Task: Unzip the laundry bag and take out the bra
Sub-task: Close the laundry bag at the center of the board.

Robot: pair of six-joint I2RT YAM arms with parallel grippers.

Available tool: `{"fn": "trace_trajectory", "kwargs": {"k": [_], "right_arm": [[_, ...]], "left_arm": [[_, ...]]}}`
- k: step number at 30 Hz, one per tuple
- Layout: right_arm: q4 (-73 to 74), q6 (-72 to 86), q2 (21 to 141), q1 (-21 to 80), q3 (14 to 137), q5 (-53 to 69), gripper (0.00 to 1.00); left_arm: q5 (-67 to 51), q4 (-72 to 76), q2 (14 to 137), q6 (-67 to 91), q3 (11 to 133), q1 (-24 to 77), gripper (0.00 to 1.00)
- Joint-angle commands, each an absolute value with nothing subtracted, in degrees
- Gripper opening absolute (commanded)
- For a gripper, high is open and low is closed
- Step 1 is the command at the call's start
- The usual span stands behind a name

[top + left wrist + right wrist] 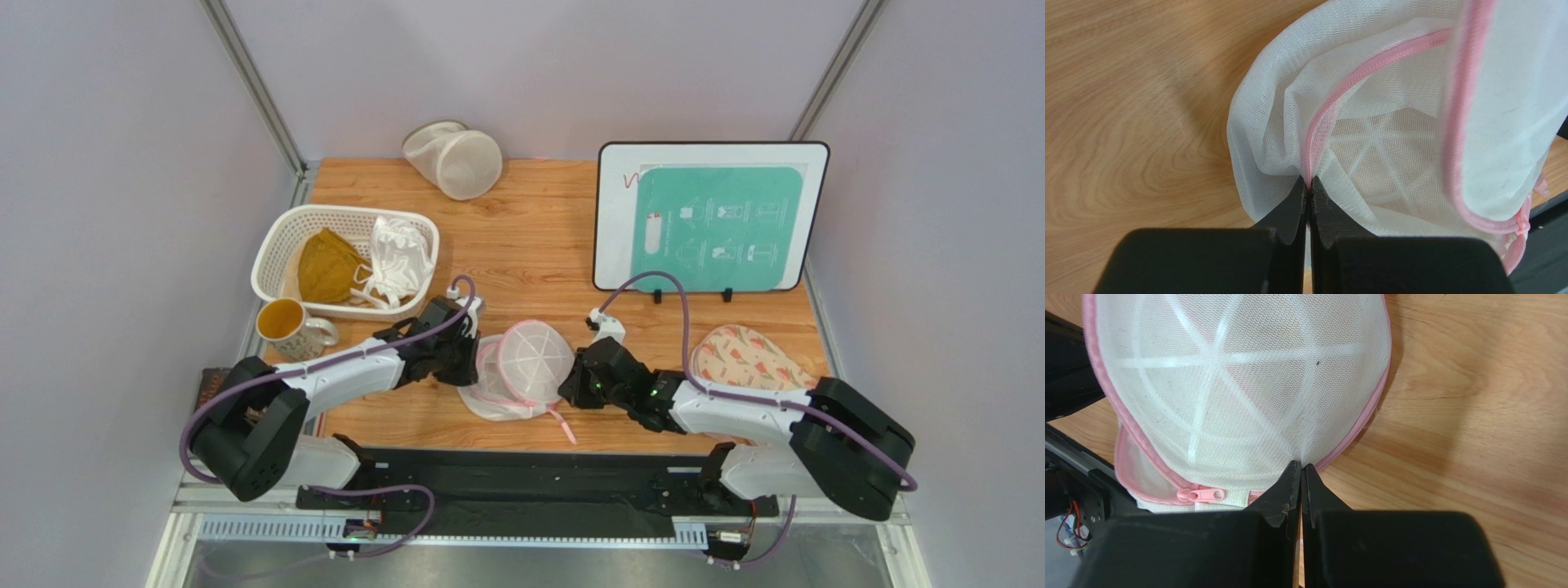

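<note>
The laundry bag (530, 364), a white mesh dome with pink zipper trim, lies at the near middle of the table between both grippers. Its zipper gapes, and the ribbed inside (1389, 147) shows in the left wrist view. My left gripper (472, 358) is shut on the bag's pink zipper edge (1310, 174). My right gripper (572, 382) is shut on the dome's rim (1301, 460), with the pink zipper pull (1198, 493) just left of its fingers. The bra (399, 260), a soft white garment with straps, lies in the white basket (285, 239) at the left.
A mustard-yellow garment (326, 265) shares the basket. A mug (285, 324) stands in front of it. A cream cylindrical mesh bag (456, 159) lies at the back. An instruction board (709, 216) stands at the back right, and a pink patterned cloth (748, 359) lies by the right arm.
</note>
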State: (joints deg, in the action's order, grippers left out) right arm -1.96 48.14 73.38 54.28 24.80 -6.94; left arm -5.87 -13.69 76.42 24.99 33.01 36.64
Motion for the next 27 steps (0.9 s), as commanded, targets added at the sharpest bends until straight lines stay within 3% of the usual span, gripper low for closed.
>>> {"fn": "trace_trajectory", "kwargs": {"k": [1, 3, 6, 13, 16, 17, 20, 27], "right_arm": [[3.5, 45.4, 66.1, 54.4, 28.1, -8.9, 0.05], [8.1, 43.0, 62.0, 54.4, 29.9, -9.8, 0.15], [12.7, 39.7, 58.9, 54.3, 32.6, -11.5, 0.2], [14.6, 39.3, 59.5, 54.1, 33.8, -10.4, 0.15], [12.2, 36.8, 59.7, 55.1, 34.4, -7.5, 0.37], [12.4, 35.9, 59.9, 57.2, 35.1, -8.3, 0.5], [13.1, 31.9, 62.4, 59.3, 39.2, -10.0, 0.62], [16.6, 25.2, 70.6, 61.6, 47.2, -11.7, 0.64]], "left_arm": [[-10.5, -7.8, 78.0, 27.6, 31.6, 36.8, 0.0], [-12.4, -5.0, 77.8, 28.8, 30.8, 36.8, 0.0], [-15.2, -0.4, 77.0, 31.9, 29.2, 36.8, 0.0], [-17.0, 6.0, 76.8, 35.6, 27.6, 37.1, 0.0], [-17.1, 7.0, 76.4, 36.9, 27.1, 37.5, 0.0], [-17.5, 7.6, 76.2, 37.2, 27.0, 37.6, 0.0], [-18.1, 7.6, 76.0, 37.6, 27.4, 38.0, 0.0], [-18.7, 7.6, 74.1, 38.5, 27.3, 38.1, 0.0]]}}
